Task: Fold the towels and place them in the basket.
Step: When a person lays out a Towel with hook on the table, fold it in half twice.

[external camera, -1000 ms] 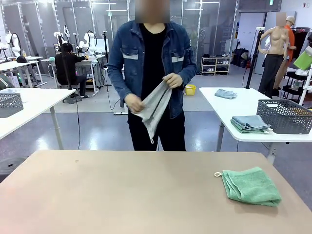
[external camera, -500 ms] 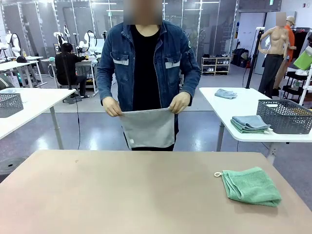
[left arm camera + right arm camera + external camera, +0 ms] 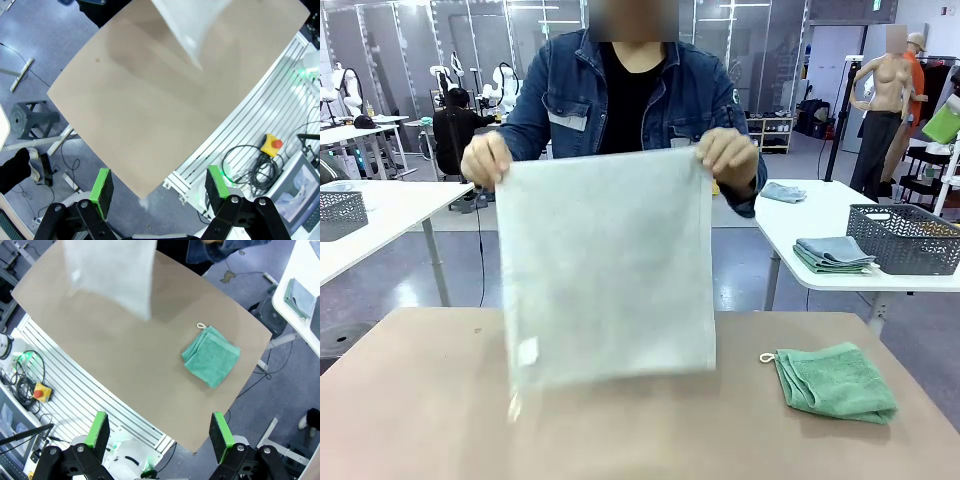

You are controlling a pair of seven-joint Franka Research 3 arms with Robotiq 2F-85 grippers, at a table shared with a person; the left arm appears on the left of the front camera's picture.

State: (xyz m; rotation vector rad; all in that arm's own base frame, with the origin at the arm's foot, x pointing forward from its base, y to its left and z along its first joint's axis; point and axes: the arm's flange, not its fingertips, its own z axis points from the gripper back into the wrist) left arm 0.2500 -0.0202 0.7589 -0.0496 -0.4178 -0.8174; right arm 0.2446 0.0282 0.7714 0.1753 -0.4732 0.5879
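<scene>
A person at the far side holds a cream-white towel spread out flat by its two top corners, one hand on each. Its lower edge hangs just over the tan table. The same towel shows blurred in the left wrist view and, as the cream-white towel, in the right wrist view. A mint green towel with a white loop lies folded at the table's right; the green towel is well ahead of my right gripper. My right gripper and left gripper are both open and empty, high above the table's near edge.
A dark grey mesh basket stands on a white side table at the right, beside folded grey-blue towels. Another mesh basket sits on a white table at the left. A red stop button and cables lie below the table's near edge.
The person has shaken the cream-white towel out from a bundle, then lifted it and spread it wide over the table. The green towel and both grippers have not moved.
</scene>
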